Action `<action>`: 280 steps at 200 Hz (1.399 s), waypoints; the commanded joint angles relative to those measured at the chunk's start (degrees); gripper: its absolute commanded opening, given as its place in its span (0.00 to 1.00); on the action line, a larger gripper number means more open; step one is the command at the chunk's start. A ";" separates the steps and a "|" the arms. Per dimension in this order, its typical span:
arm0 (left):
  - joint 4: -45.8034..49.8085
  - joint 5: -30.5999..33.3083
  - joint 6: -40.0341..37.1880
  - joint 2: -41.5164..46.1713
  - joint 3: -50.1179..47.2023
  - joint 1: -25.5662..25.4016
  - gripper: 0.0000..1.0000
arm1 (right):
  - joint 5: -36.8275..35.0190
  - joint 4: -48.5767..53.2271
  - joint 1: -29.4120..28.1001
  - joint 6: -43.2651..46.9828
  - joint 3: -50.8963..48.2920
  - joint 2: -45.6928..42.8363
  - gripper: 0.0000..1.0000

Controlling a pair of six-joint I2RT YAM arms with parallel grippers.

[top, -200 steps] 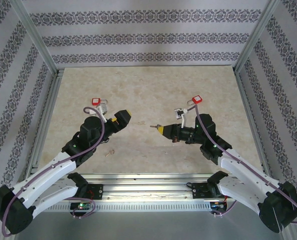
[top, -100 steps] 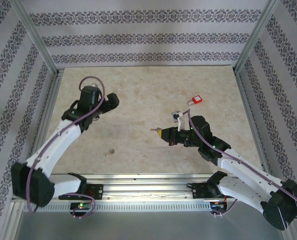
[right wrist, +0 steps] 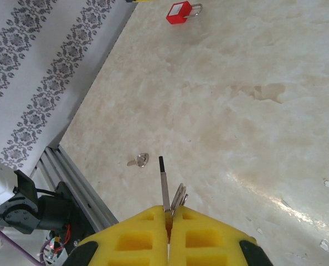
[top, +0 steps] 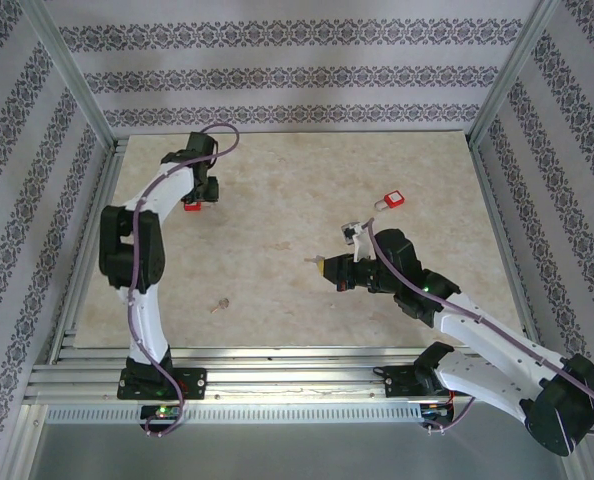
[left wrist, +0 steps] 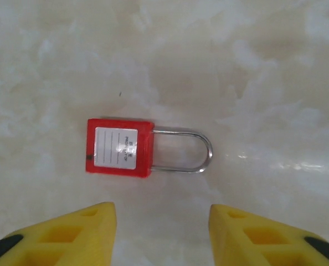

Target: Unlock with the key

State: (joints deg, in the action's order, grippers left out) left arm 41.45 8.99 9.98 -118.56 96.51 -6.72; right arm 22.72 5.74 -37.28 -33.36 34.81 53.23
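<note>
A red padlock (left wrist: 120,147) lies flat on the table with its steel shackle (left wrist: 189,151) pointing right. My left gripper (left wrist: 162,224) hovers just short of it, yellow fingers (left wrist: 87,233) apart with nothing between them. From above, this padlock (top: 190,207) sits at the back left under the left gripper (top: 199,195). My right gripper (right wrist: 168,221) is shut on a key (right wrist: 163,183), whose blade sticks out forward beside its ring (right wrist: 179,197). It hangs mid-table (top: 324,265), pointing left, well apart from the padlock (right wrist: 181,11).
A second red padlock (top: 393,200) lies at the back right. A loose key (right wrist: 139,160) rests on the table near the front left (top: 217,305). Aluminium frame rails (top: 87,250) and patterned walls border the marble tabletop (top: 297,180).
My left arm has stretched from mid-table out to the back left, ending above the red padlock. The right arm has held its place with the key.
</note>
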 commanded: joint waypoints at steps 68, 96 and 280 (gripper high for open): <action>-0.08 4.07 -3.64 -9.76 11.43 5.69 0.54 | 0.41 -0.62 0.27 0.63 1.49 1.69 0.00; 0.79 -0.79 -1.19 -14.85 16.24 7.10 0.50 | 0.96 -1.84 0.24 -0.20 0.97 2.40 0.00; -8.31 -4.87 9.97 3.51 -15.33 9.37 0.17 | 0.22 -1.51 0.23 -0.93 -0.83 -2.73 0.00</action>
State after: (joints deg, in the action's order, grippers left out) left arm 36.34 5.28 16.19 -119.90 86.39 2.00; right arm 23.16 5.76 -37.26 -34.13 35.09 51.79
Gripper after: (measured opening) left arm 0.161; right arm 0.060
